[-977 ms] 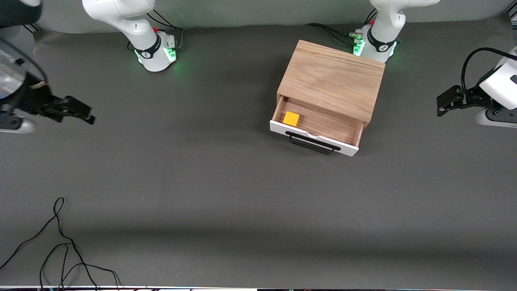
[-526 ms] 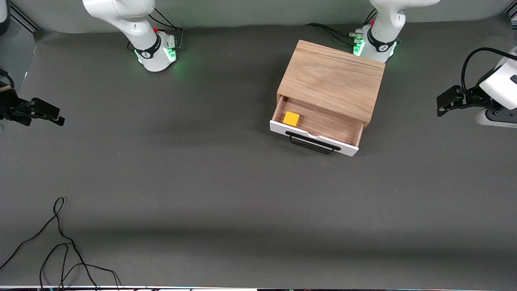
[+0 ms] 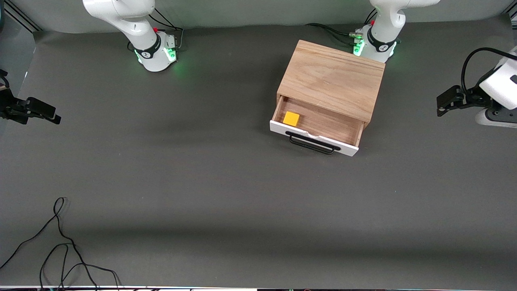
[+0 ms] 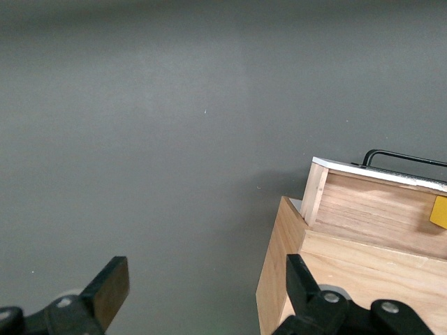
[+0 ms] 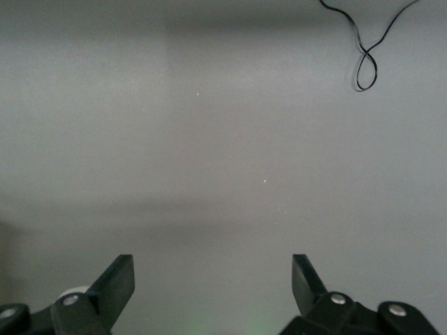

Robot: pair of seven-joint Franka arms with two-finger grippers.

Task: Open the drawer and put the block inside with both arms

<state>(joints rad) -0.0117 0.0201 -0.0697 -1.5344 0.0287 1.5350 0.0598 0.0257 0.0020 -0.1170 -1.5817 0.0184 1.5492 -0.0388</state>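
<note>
The drawer (image 3: 319, 125) stands pulled out of the light oak box (image 3: 331, 79), its white front and black handle (image 3: 311, 144) facing the front camera. The yellow-orange block (image 3: 291, 118) lies inside the drawer, at the corner toward the right arm's end. My left gripper (image 3: 446, 103) hangs open over the table at the left arm's end, apart from the box. The left wrist view shows the left gripper (image 4: 206, 286) holding nothing, with the drawer (image 4: 370, 209) and an edge of the block (image 4: 438, 211) ahead. My right gripper (image 3: 42, 111) is open over the table edge at the right arm's end, and the right wrist view shows it (image 5: 213, 283) holding nothing.
A loose black cable (image 3: 60, 242) lies on the grey mat near the front camera at the right arm's end; the cable (image 5: 363, 56) also shows in the right wrist view. The two green-lit arm bases (image 3: 155, 52) (image 3: 375, 44) stand along the table's back edge.
My right gripper has drawn back toward the right arm's end of the table, away from the drawer. The left arm, drawer and block have not moved.
</note>
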